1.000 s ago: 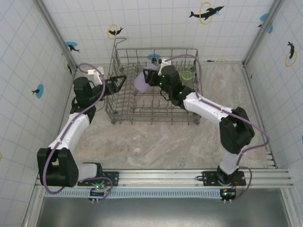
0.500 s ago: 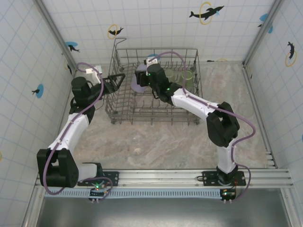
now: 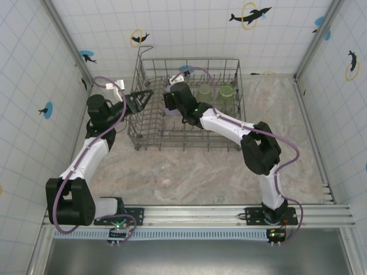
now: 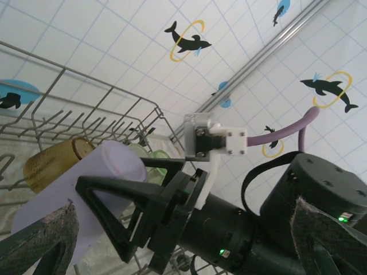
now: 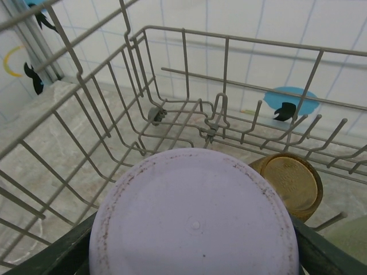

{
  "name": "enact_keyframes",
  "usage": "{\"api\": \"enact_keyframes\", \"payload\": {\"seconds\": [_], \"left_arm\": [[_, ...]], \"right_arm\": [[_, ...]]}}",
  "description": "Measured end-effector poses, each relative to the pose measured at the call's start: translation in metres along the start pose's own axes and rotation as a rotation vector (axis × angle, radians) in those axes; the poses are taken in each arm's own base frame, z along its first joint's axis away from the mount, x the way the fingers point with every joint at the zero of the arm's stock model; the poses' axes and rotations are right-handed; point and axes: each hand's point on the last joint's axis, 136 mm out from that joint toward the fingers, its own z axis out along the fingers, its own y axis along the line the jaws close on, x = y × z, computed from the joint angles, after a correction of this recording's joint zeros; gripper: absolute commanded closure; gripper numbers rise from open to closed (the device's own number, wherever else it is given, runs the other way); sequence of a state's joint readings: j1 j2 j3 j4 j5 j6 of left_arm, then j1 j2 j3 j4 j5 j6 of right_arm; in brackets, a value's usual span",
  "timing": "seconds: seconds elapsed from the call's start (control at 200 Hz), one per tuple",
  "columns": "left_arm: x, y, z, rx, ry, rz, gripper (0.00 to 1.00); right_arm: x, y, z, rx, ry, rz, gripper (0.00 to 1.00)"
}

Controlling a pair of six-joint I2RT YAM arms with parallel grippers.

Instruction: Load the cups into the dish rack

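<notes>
Over the last second your right arm swings left across the dish rack, taking the lavender cup from the rack's middle a little to the left. Right fingers stay clamped on the cup's sides, part-open around it. Its flat base faces the wrist camera, mouth pointing away. The cup is inside the rack walls, above the tines, just beside the amber cup already sitting there; you can't tell whether it touches the tines yet. With the arm moved over, the two green cups now sit uncovered at the rear right. Left fingers are spread wide, holding nothing, over the rack's left wall, barely shifted. Meaning: the carry looks about done and you're at placement. Next is lower, then let go. Watch for bumping the amber cup.
</notes>
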State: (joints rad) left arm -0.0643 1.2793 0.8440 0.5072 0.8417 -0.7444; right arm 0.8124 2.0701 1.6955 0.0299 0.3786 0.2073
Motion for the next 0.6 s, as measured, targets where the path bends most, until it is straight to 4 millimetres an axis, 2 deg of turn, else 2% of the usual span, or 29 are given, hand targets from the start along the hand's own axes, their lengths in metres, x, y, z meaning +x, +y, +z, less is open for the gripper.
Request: {"api": "enact_keyframes", "payload": {"seconds": [0.24, 0.4, 0.601], "left_arm": [[0.001, 0.001, 0.001, 0.002, 0.005, -0.015, 0.02], [0.002, 0.003, 0.002, 0.001, 0.007, -0.022, 0.02], [0.002, 0.003, 0.002, 0.002, 0.009, -0.022, 0.02]], "right_arm": [[0.011, 0.002, 0.013, 0.006, 0.022, -0.027, 0.56], [0.015, 0.004, 0.018, 0.003, 0.027, -0.031, 0.51], [0.029, 0.005, 0.027, 0.003, 0.050, -0.039, 0.46]]}}
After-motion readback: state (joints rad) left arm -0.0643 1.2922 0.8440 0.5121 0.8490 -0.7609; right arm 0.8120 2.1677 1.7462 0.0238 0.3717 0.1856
